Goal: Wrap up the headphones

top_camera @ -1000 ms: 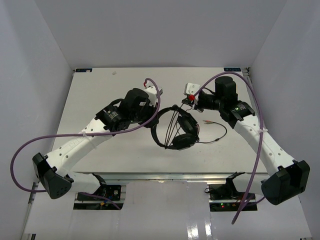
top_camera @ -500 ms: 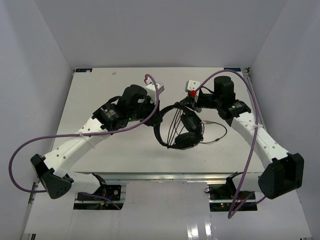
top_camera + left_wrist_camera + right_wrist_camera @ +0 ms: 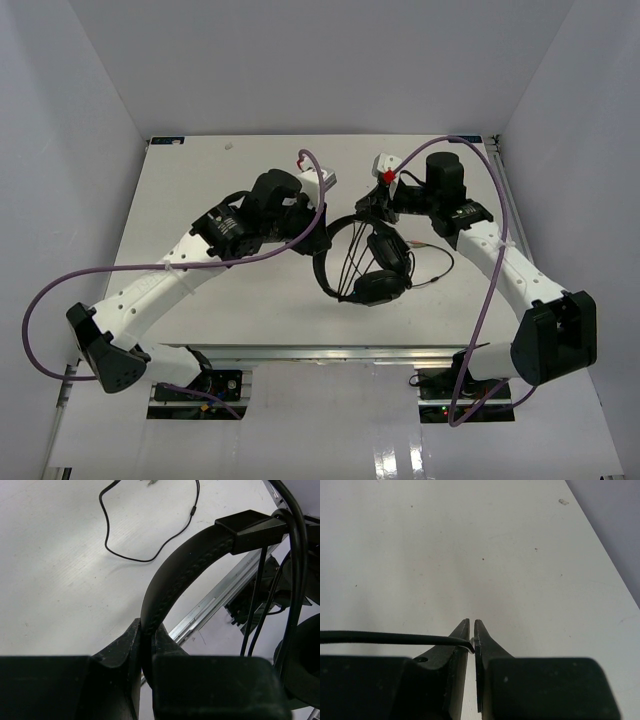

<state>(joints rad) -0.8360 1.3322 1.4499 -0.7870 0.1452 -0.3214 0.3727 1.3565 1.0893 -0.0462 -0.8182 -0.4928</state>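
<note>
Winding is in hand: my left claw clamps the headband of the headphones above the table, my right claw pinches the cord, which I reckon must next loop round the band.

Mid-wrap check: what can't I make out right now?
Top view: the left fingers' grip on the headband, hidden under the left wrist.
Left wrist view: one earcup, cut off by the right edge.
Right wrist view: the cord runs off the left edge; headphones out of frame.
Top view: cord at the right fingers, too thin to see.
</note>
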